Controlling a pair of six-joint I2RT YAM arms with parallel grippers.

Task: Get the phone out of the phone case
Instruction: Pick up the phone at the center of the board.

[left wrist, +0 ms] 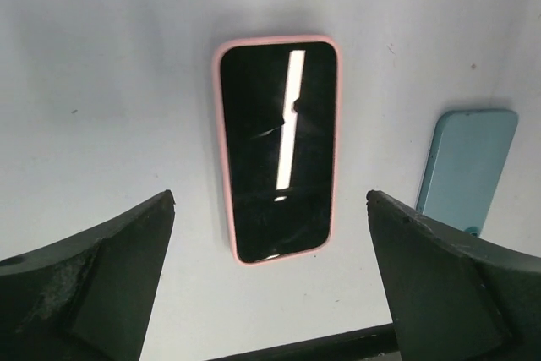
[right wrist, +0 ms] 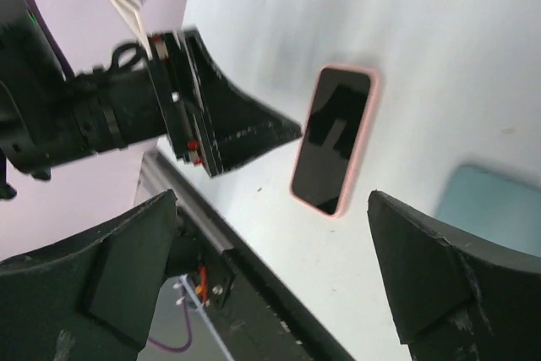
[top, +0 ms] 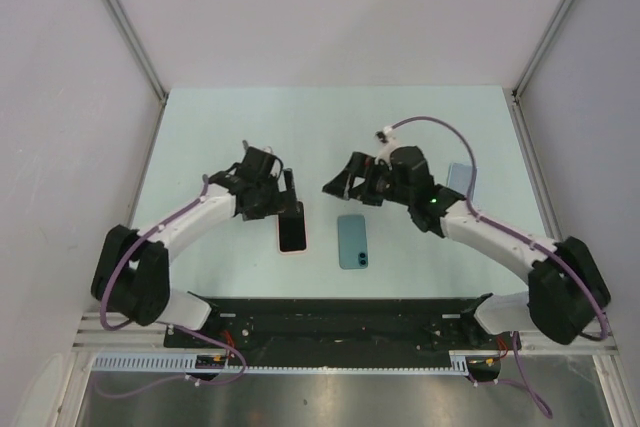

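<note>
The black-screened phone (left wrist: 279,150), seated in its soft pink case (left wrist: 217,150), is laid screen-up on the pale table (top: 200,127). The left gripper (left wrist: 270,199) is held spread and empty above it, seemingly aligned to straddle it. The right gripper (right wrist: 272,198), equally spread, is poised nearby.

Lab: white-panelled enclosure (top: 330,7), robot table (top: 330,122)

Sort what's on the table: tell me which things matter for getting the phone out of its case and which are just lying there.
For the job:
- phone, screen up
- pink case around it

Lying about:
- teal phone-shaped item beside it
- pale blue item farther right
</note>
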